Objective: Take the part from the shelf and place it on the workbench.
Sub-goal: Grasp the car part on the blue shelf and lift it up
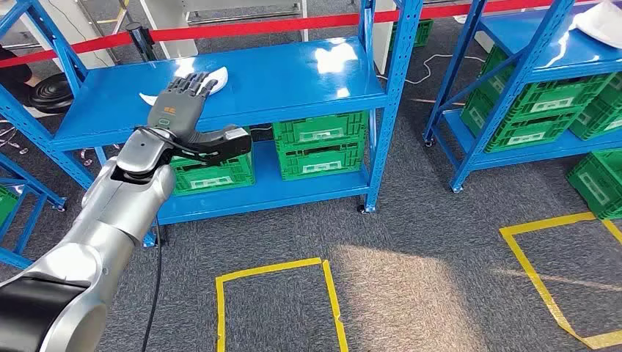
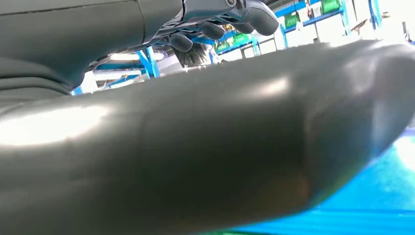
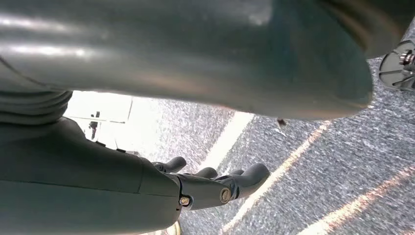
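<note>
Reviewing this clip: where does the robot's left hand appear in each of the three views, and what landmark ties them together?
Head view: the left hand is over the blue shelf, fingers above the white part.
Left wrist view: the thumb fills the middle; dark fingers curl along the top edge.
Right wrist view: the left hand is not in it; this is the right hand over grey carpet.
Shared landmark: blue shelving, in the head and left wrist views.

White part half hidden behind left hand; contact unclear.
</note>
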Tool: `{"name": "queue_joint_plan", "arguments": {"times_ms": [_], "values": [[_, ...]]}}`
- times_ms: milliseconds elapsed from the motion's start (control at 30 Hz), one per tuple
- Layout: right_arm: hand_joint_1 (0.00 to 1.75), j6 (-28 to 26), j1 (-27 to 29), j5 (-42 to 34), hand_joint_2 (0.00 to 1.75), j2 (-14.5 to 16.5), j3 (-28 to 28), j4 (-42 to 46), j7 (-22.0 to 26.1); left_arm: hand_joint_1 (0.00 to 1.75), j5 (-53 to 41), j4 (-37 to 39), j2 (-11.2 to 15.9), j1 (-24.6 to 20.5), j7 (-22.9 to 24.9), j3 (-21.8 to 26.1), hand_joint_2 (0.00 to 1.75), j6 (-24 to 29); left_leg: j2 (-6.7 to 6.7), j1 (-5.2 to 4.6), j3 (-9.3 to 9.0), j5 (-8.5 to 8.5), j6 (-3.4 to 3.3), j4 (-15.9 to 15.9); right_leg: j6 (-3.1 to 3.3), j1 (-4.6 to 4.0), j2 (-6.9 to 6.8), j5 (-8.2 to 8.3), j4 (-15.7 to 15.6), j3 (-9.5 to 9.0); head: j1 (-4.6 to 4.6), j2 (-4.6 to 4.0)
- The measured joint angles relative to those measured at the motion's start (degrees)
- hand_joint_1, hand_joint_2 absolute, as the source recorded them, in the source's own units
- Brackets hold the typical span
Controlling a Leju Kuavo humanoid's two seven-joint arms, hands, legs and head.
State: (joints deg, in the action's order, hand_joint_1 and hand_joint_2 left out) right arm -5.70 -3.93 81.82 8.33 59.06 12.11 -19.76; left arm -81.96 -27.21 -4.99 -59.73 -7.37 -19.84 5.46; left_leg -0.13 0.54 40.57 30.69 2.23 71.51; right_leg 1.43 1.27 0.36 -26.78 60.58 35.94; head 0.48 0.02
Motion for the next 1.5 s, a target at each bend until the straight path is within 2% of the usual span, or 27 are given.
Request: {"name": "queue_joint_plan", "arguments": {"times_ms": [67,133,200,300,367,433,467,500,567,633,700,800,833,900,933,967,1000,1033,1067,1133,1167,1267,1333,1367,1433,1467,1500], "values": [[0.00,0.0,0.0,-0.2,0.00,0.0,0.0,0.0,0.0,0.00,0.1,0.2,0.0,-0.1,0.0,0.0,0.00,0.0,0.00,0.02,-1.89,-2.21,-0.07,-4.4,-0.27,0.07,0.01,-0.16,0.0,-0.21,0.01,0.00],[0.00,-0.1,-0.1,-0.4,0.00,0.0,0.2,0.0,0.0,0.00,0.3,0.6,0.0,-0.4,0.0,0.0,0.00,0.0,-0.06,-0.20,-4.58,-4.17,-0.38,-10.2,-0.96,0.02,0.01,-0.41,-0.1,-0.39,0.05,-0.01],[0.00,-0.2,-0.2,-0.6,0.00,0.0,0.4,0.0,0.0,0.00,0.4,1.0,0.0,-0.5,0.0,0.0,0.00,0.0,-0.15,-0.52,-5.34,-3.87,-1.03,-11.6,-1.76,-0.10,-0.01,-0.42,-0.4,-0.52,0.09,-0.02],[0.00,-0.2,-0.2,-0.7,0.00,0.0,0.8,0.0,0.0,0.00,0.6,1.3,0.0,-0.7,0.2,0.1,0.00,-0.2,-0.23,-0.31,-5.80,-4.07,-2.38,-12.0,-2.72,-0.03,-0.13,-1.12,0.5,-0.20,0.17,-0.02],[0.00,-0.2,-0.1,-0.7,0.00,0.0,0.9,0.0,0.0,0.00,0.9,1.5,-0.1,-0.9,0.4,0.2,0.00,-0.4,-0.24,-0.31,-6.17,-4.00,-3.11,-12.3,-2.93,-0.07,-0.17,-3.69,6.2,2.67,0.29,-0.02],[0.00,-0.1,-0.1,-0.6,0.00,0.0,1.0,0.0,0.2,0.00,1.1,1.8,0.0,-0.8,0.5,0.4,0.00,-0.7,-0.24,-0.61,-6.41,-3.70,-3.59,-12.3,-2.93,-0.23,-0.16,-6.20,13.7,7.01,0.33,-0.02],[0.00,-0.1,-0.1,-0.6,0.00,0.0,1.0,0.0,0.2,0.00,1.1,2.0,0.0,-0.7,0.5,0.5,0.00,-0.7,-0.24,-0.79,-6.58,-3.52,-3.72,-12.2,-2.83,-0.32,-0.16,-6.14,15.5,8.33,0.32,-0.02],[0.00,-0.1,-0.1,-0.6,0.00,0.0,1.0,0.0,0.2,0.00,1.1,2.0,0.0,-0.6,0.5,0.5,0.00,-0.8,-0.27,-0.94,-6.82,-3.31,-3.78,-12.2,-2.63,-0.43,-0.16,-4.93,14.9,8.49,0.32,-0.02],[0.00,0.1,-0.1,-0.4,0.00,0.0,1.0,0.0,0.2,0.00,1.2,2.1,0.0,-0.6,0.5,0.6,0.00,-0.8,-0.33,-1.11,-7.46,-2.75,-3.71,-12.2,-1.94,-0.73,-0.20,-0.53,8.1,5.71,0.32,-0.02],[0.00,0.3,-0.1,-0.3,0.00,-0.1,1.0,0.0,0.2,0.00,1.4,2.1,0.3,-0.7,0.6,0.9,0.00,-0.8,-0.36,-1.35,-7.81,-2.14,-3.29,-12.1,-1.15,-1.12,-0.34,1.83,1.2,2.35,0.31,-0.02],[0.00,0.6,-0.1,-0.2,0.00,-0.1,1.0,0.0,0.3,0.00,1.5,2.2,0.6,-0.6,0.6,1.3,0.00,-0.7,-0.33,-1.43,-7.91,-1.78,-2.74,-12.1,-0.62,-1.39,-0.36,1.56,-0.7,1.28,0.28,-0.02],[0.00,0.8,-0.1,-0.2,0.00,-0.1,1.0,0.0,-0.3,0.00,1.6,1.9,1.1,-0.4,0.6,1.5,0.00,-0.4,-0.27,-1.39,-8.00,-1.06,-1.74,-11.4,0.06,-1.03,-0.27,1.31,-1.3,0.41,0.12,-0.01],[0.00,0.8,-0.1,-0.2,0.00,-0.1,1.0,0.0,-0.7,0.00,1.7,1.8,1.3,-0.5,0.6,1.5,0.00,-0.4,-0.24,-1.32,-7.24,-0.23,-1.34,-9.7,0.32,-0.81,-0.31,1.17,-1.6,-0.09,0.01,-0.01],[0.00,0.8,-0.2,-0.2,0.00,-0.1,1.0,0.0,-1.3,0.00,1.8,1.9,1.6,-0.3,0.6,1.6,0.00,-0.3,-0.20,-0.83,-3.58,2.23,-0.62,-3.1,0.66,-0.59,-0.36,0.65,-1.7,-0.90,-0.24,-0.02],[0.00,0.8,-0.2,-0.2,0.00,-0.1,1.0,0.0,-1.3,0.00,1.8,1.9,1.7,0.0,0.7,1.6,0.00,-0.3,-0.19,-0.54,-1.32,3.14,-0.31,0.4,0.65,-0.49,-0.36,0.35,-1.7,-1.22,-0.22,-0.02],[0.00,0.8,-0.2,-0.2,0.00,-0.1,1.0,0.0,-1.2,0.00,1.8,2.0,1.8,0.2,0.8,1.6,0.00,-0.3,-0.18,-0.28,0.41,3.15,-0.04,2.6,0.56,-0.39,-0.31,0.03,-1.7,-1.56,-0.23,-0.02],[0.00,0.8,-0.1,-0.1,0.00,-0.1,1.0,0.0,-1.2,0.00,1.8,2.0,1.9,0.5,0.8,1.6,0.00,-0.3,-0.17,-0.04,1.20,2.04,0.18,2.8,0.41,-0.26,-0.25,-0.31,-1.7,-1.94,-0.23,-0.02],[0.00,0.8,-0.1,0.0,0.00,-0.1,1.0,0.0,-1.3,0.00,1.9,2.0,2.0,0.6,0.9,1.6,0.00,-0.3,-0.15,0.17,0.84,-0.14,0.36,0.8,0.19,-0.10,-0.19,-0.68,-1.6,-2.41,-0.23,-0.02],[0.00,0.8,-0.1,0.1,0.00,0.0,1.0,0.0,-1.4,0.00,2.0,2.0,2.1,0.6,0.9,1.7,0.00,-0.3,-0.13,0.36,-0.46,-2.93,0.53,-3.0,-0.11,0.05,-0.14,-1.10,-1.5,-2.91,-0.25,-0.02],[0.00,0.9,-0.2,0.4,0.00,-0.1,1.0,0.0,-1.3,0.00,2.2,1.9,2.3,0.5,0.9,1.8,0.00,-0.3,-0.17,0.34,-3.37,-6.08,0.54,-9.8,-0.94,0.16,-0.08,-1.90,-1.4,-3.62,-0.30,-0.01],[0.00,0.9,-0.2,0.4,0.00,-0.1,1.0,0.0,-1.2,0.00,2.2,1.9,2.3,0.5,0.9,1.9,0.00,-0.3,-0.21,0.24,-4.21,-6.40,0.28,-11.7,-1.36,0.12,-0.07,-2.14,-1.5,-3.77,-0.29,-0.01],[0.00,0.9,-0.4,0.5,0.00,-0.1,1.0,0.0,-1.0,0.00,2.3,1.8,2.4,0.6,0.8,2.0,0.00,-0.3,-0.28,0.03,-4.66,-5.75,-1.19,-12.4,-2.47,0.14,-0.11,-2.39,-1.9,-4.01,-0.22,-0.01],[0.00,0.9,-0.3,0.6,0.00,-0.1,1.0,0.0,-1.0,0.00,2.3,1.6,2.5,0.5,0.7,2.1,0.00,-0.3,-0.32,0.15,-5.17,-5.56,-2.15,-12.8,-2.97,0.21,-0.20,-3.50,0.2,-3.10,-0.12,-0.01],[0.00,0.9,-0.3,0.6,0.00,-0.1,1.0,0.0,-1.0,0.00,2.4,1.5,2.5,0.5,0.7,2.1,0.00,-0.2,-0.33,0.18,-5.46,-5.40,-2.53,-12.9,-3.06,0.18,-0.24,-4.64,3.1,-1.59,-0.03,-0.01],[0.00,0.9,-0.3,0.6,0.00,-0.1,1.0,0.0,-0.4,0.00,2.4,1.6,2.4,0.7,0.6,2.3,0.00,-0.2,-0.34,-0.06,-5.90,-4.91,-3.04,-12.8,-3.04,0.02,-0.24,-7.10,10.9,3.13,0.07,-0.01],[0.00,0.9,-0.3,0.6,0.00,-0.1,1.0,0.0,0.1,0.00,2.4,1.6,2.4,0.8,0.6,2.3,0.00,-0.2,-0.34,-0.22,-6.16,-4.63,-3.18,-12.8,-2.95,-0.10,-0.24,-7.37,13.7,5.25,0.06,-0.02],[0.00,0.9,-0.3,0.6,0.00,-0.1,1.0,0.0,0.4,0.00,2.4,1.6,2.4,1.0,0.6,2.4,0.00,-0.2,-0.35,-0.37,-6.48,-4.31,-3.26,-12.8,-2.79,-0.23,-0.24,-6.53,14.6,6.46,0.07,-0.02]]}}
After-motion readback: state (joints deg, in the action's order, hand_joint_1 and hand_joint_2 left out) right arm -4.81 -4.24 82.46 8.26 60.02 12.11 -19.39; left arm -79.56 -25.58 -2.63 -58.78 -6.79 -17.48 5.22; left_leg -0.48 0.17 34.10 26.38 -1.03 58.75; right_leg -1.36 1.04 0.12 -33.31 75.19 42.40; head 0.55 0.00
